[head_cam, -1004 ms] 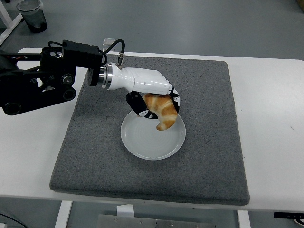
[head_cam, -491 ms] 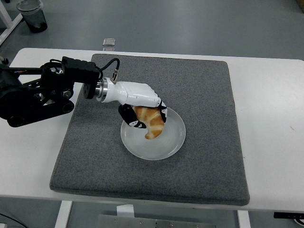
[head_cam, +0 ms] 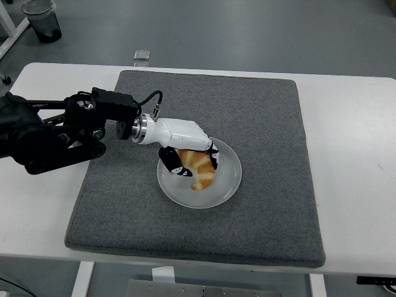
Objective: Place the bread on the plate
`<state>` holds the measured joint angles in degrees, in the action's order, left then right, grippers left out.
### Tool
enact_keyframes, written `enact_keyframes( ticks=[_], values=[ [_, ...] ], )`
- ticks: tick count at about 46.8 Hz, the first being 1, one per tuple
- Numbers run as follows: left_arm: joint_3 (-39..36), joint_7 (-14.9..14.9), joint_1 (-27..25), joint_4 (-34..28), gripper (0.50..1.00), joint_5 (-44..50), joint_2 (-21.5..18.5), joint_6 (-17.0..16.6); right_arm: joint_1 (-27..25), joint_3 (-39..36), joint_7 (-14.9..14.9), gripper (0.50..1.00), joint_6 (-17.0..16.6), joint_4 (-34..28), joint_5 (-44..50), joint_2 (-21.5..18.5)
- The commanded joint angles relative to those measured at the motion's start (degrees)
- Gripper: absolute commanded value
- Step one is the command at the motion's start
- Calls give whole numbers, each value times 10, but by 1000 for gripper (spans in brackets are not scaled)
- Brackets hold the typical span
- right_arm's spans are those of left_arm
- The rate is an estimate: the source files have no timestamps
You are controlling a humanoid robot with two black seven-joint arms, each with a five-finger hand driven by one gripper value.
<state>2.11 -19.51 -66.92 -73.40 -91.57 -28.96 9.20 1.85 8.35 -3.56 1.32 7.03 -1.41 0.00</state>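
White-shelled left hand (head_cam: pixel 189 158) reaches low over the plate (head_cam: pixel 228 179), fingers clasping the bread (head_cam: pixel 201 168).

I am counting one croissant (head_cam: pixel 201 168), sitting on the single white plate (head_cam: pixel 226 183) near the middle of the scene. One grey felt mat (head_cam: pixel 260 124) is lying under that plate, and one white table (head_cam: pixel 352 161) is carrying the mat. I am seeing just one of my hands, the left hand (head_cam: pixel 185 151), coming in from nine o'clock with its fingers wrapping the croissant. Beyond the table, one dark bucket (head_cam: pixel 42 18) is standing on the floor at eleven o'clock, and one small clear square object (head_cam: pixel 142 55) is lying on the floor just past the far table edge at twelve o'clock.
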Motion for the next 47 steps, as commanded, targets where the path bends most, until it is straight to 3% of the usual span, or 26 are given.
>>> enact_keyframes(
  ticks=[1, 39, 42, 45, 47],
  values=[
    [0, 0, 5, 5, 500, -3, 5, -2, 0, 0, 0, 930, 0, 0, 0, 0],
    [0, 0, 25, 27, 500, -2, 13, -16, 0, 0, 0, 932, 0, 0, 0, 0],
    [0, 0, 28, 28, 578, -1, 13, -16, 0, 0, 0, 930, 0, 1, 0, 0],
    [1, 0, 28, 28, 602, 0, 13, -16, 0, 0, 0, 930, 0, 0, 0, 0],
    [1, 0, 28, 28, 649, 2, 13, -16, 0, 0, 0, 932, 0, 0, 0, 0]
  ],
)
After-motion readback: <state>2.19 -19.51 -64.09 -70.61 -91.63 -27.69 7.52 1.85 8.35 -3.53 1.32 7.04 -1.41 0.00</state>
